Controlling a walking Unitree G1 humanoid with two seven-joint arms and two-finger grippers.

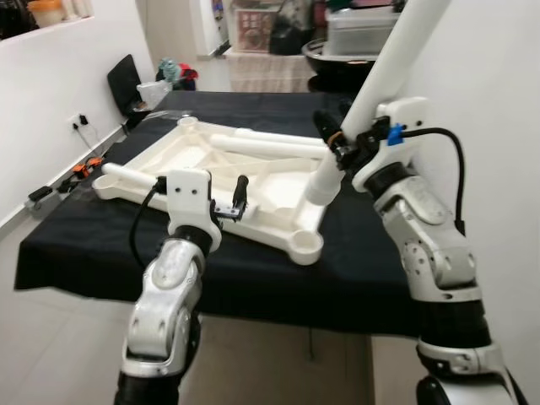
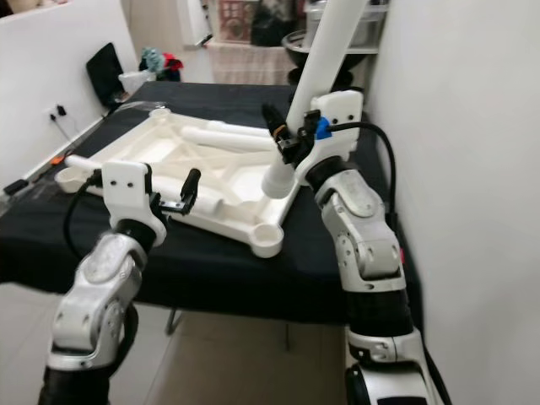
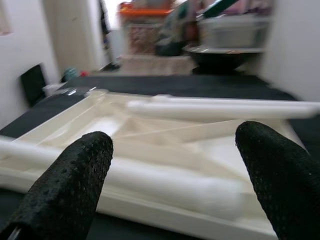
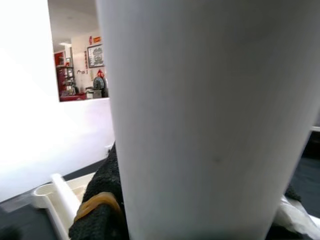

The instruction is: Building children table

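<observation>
Right gripper (image 1: 336, 143) pinches a white table leg (image 1: 371, 93) leaning toward one o'clock over the upturned tabletop (image 1: 211, 181); left gripper (image 1: 239, 192) hovers spread.

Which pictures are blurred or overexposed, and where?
Left wrist view: the tabletop frame and the white legs look soft. Right wrist view: the white leg is very near, and the wall beside it is overexposed. Both eye views are fairly sharp.
</observation>
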